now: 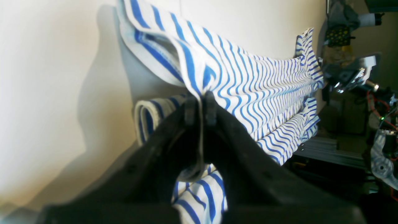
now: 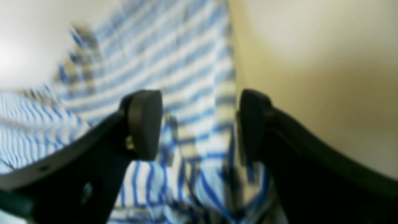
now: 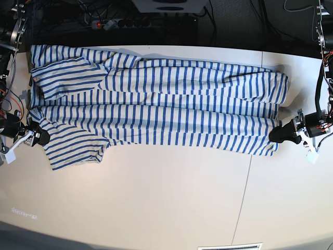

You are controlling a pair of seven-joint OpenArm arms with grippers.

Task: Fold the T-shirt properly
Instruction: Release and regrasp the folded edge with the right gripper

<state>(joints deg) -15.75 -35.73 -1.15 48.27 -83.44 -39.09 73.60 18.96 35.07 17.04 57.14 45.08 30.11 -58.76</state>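
Note:
The T-shirt (image 3: 156,112), white with thin blue stripes, lies stretched across the table, sleeves at the left and hem at the right, folded lengthwise into bands. My left gripper (image 3: 278,134) is at the shirt's near right corner; in the left wrist view the left gripper (image 1: 200,102) is shut on a pinch of the striped cloth (image 1: 255,90). My right gripper (image 3: 37,136) is at the near left shoulder, by the sleeve. In the right wrist view the right gripper (image 2: 199,124) is open, with blurred shirt cloth (image 2: 174,62) showing between its pads (image 2: 144,124).
The table (image 3: 166,198) is pale, with a seam (image 3: 247,182) running front to back on the right. A white strip (image 3: 119,23) lies beyond the near edge. Arm hardware and wires stand at both sides (image 3: 325,62).

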